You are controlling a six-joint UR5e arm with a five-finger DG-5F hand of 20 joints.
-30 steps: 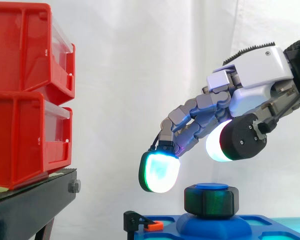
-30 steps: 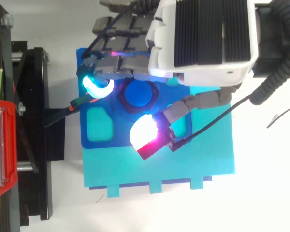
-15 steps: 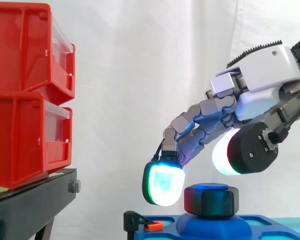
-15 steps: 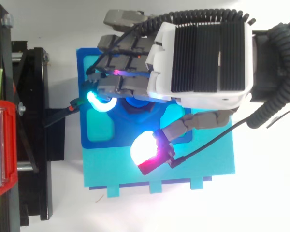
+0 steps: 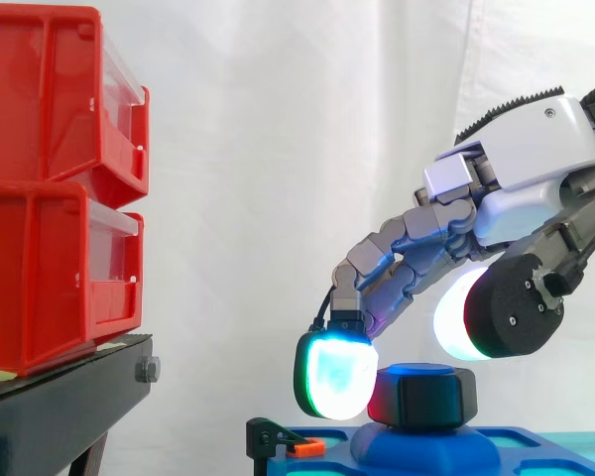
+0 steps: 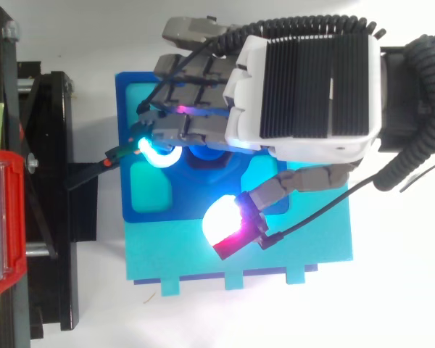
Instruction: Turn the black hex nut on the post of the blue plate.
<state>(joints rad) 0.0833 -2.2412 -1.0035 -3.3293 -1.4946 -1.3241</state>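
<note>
Hand has dropped lower, fingers and thumb spread astride the black hex nut, nothing pinched yet; grip looks imminent.

The hand hung over the black hex nut from its right, fingers bent downward, one glowing fingertip just left of the nut, thumb pad above it, apart.
</note>
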